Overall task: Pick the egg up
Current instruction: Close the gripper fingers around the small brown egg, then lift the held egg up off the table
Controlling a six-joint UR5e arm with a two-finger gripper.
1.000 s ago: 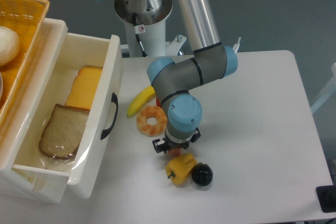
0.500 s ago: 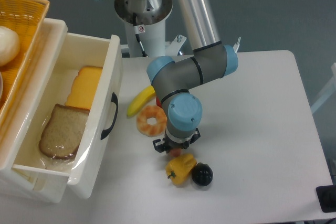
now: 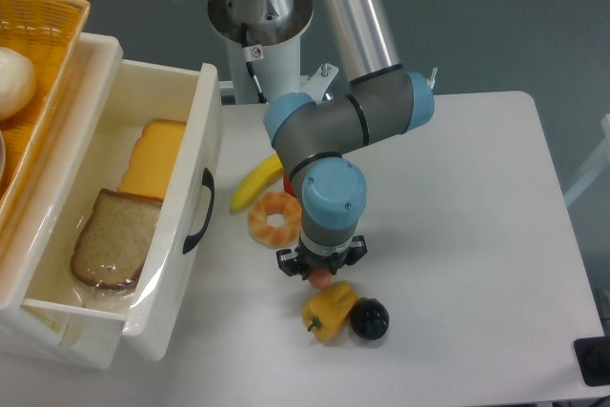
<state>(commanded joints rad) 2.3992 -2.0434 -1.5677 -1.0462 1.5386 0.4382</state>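
Observation:
The egg is a small pinkish oval held in the gripper just off the table, only partly showing under the arm's wrist. My gripper points straight down over it, with its black body to either side of the egg. The black fingers show below the blue wrist, closed on either side of the egg. The yellow pepper lies just in front of the egg, very close to it.
A black ball sits against the pepper's right side. An orange-and-white shrimp ring and a banana lie left of the gripper. A white open drawer with bread and cheese stands at the left, and a yellow basket behind it.
The wrist has risen slightly with the egg. The pepper and the black ball have moved slightly forward and right.

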